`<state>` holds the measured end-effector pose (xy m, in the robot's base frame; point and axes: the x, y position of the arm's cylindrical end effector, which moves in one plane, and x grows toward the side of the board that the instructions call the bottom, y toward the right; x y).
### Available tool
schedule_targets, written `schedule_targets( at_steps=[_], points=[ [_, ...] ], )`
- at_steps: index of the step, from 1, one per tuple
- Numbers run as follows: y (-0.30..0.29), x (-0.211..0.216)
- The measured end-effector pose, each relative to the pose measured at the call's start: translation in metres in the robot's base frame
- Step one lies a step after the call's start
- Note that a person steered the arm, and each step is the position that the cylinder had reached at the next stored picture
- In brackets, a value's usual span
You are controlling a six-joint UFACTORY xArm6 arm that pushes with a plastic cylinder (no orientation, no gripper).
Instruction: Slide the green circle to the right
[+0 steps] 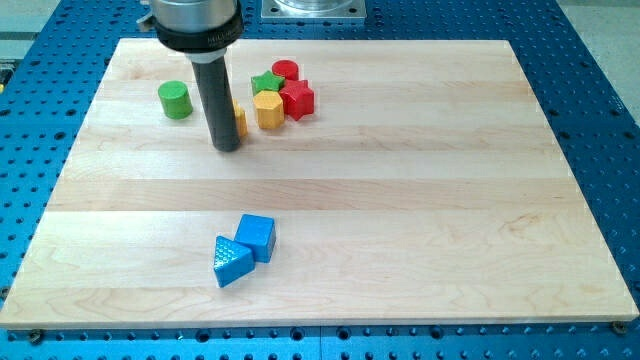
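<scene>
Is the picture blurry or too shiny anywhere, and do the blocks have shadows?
In the camera view, everything looks sharp; the wooden board shows no strong glare; the lighting is even and soft; the blue cube and blue triangle cast only faint shadows; my tip leaves a small dark patch at its base, to the view's right of the green circle.

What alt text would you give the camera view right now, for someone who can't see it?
My tip rests on a wooden board, right of the green circle and not touching it, with an orange block partly hidden behind the rod. Further right cluster red, green and yellow blocks; two blue blocks lie nearer the view's bottom.
</scene>
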<state>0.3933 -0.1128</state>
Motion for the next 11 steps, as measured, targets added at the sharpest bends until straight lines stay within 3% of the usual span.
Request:
schedule_targets(
  at_steps=[2,3,4,6,7,8,9,10,11],
  points=[
    [0.0,-0.037],
    [-0.033,0.007],
    [-0.13,0.007],
    [-0.085,-0.107],
    [-0.098,-0.122],
    [-0.105,-0.035],
    [-0.07,-0.016],
    [-0.05,-0.066],
    [-0.098,-0.08]
  ],
)
